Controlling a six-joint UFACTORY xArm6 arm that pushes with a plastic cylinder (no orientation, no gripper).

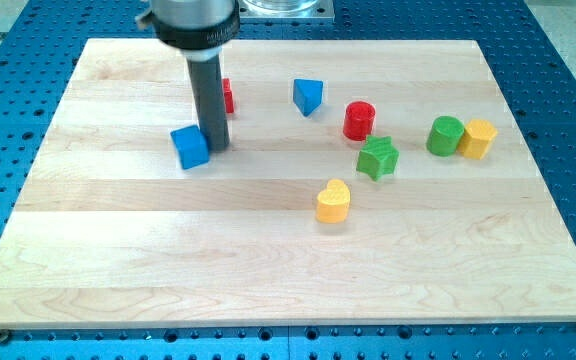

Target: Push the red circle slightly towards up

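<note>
The red circle is a short red cylinder standing right of the board's centre, toward the view's top. My tip rests on the board far to the view's left of it, touching the right side of a blue cube. A second red block is mostly hidden behind the rod, so its shape cannot be made out.
A blue triangle lies left of the red circle. A green star sits just below it. A green cylinder and a yellow block stand at the right. A yellow heart lies lower, mid-board. The wooden board sits on a blue perforated table.
</note>
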